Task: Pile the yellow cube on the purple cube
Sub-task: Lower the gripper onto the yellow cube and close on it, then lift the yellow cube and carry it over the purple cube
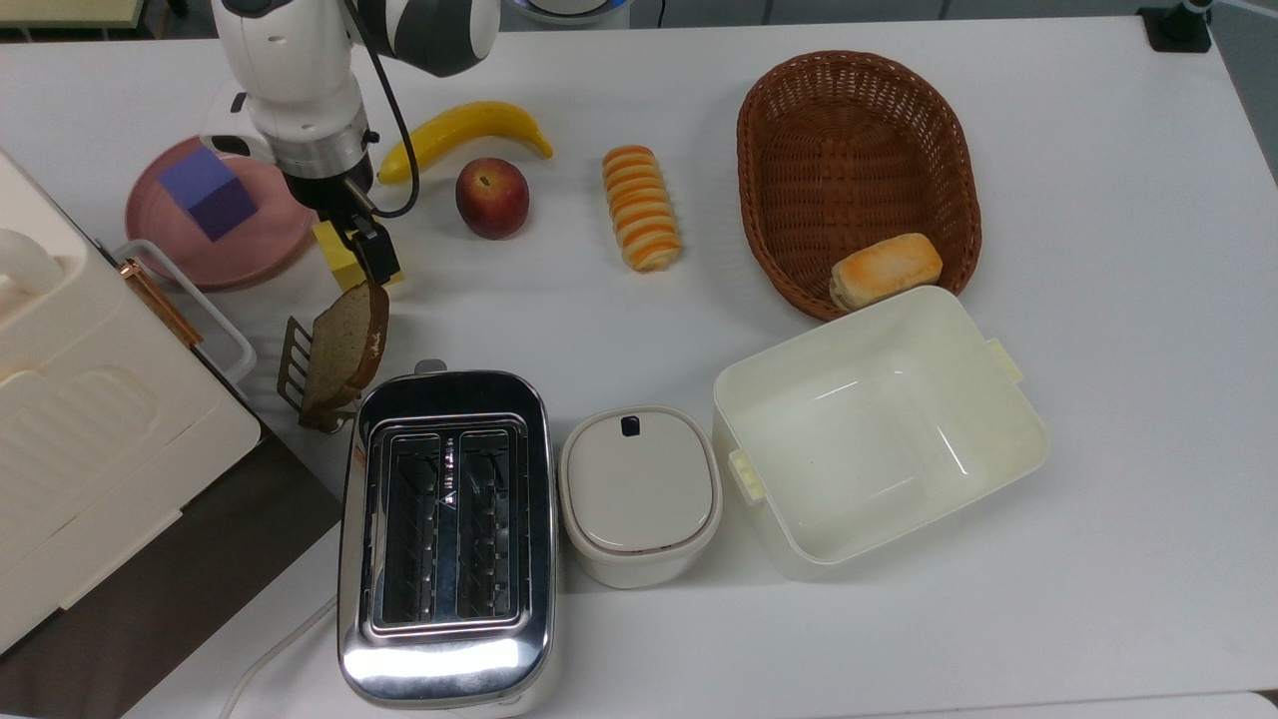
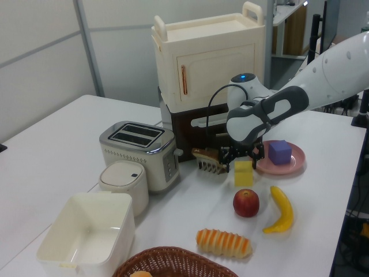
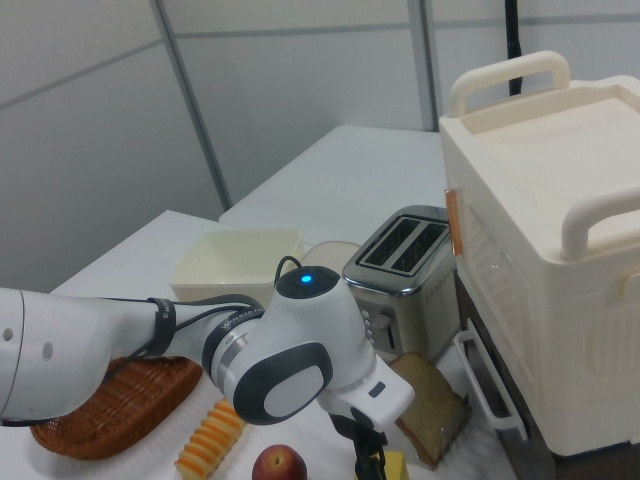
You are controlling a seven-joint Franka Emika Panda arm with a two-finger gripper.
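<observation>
The yellow cube (image 1: 337, 262) rests on the white table just to the top view's right of a pink plate (image 1: 270, 235). On that plate sits the purple cube (image 1: 208, 192), tilted corner-on. My gripper (image 1: 365, 250) hangs directly over the yellow cube and covers much of it from above. In the left view the gripper (image 2: 243, 156) is open, its dark fingers spread to either side of the yellow cube (image 2: 243, 173) at about its top edge. The purple cube (image 2: 280, 152) stands apart at the left view's right.
A bread slice (image 1: 344, 340) in a small rack stands close in front of the yellow cube, with a toaster (image 1: 446, 529) beyond it. A peach (image 1: 491, 197) and banana (image 1: 461, 132) lie to the top view's right. A cream cabinet (image 1: 90, 419) borders the plate.
</observation>
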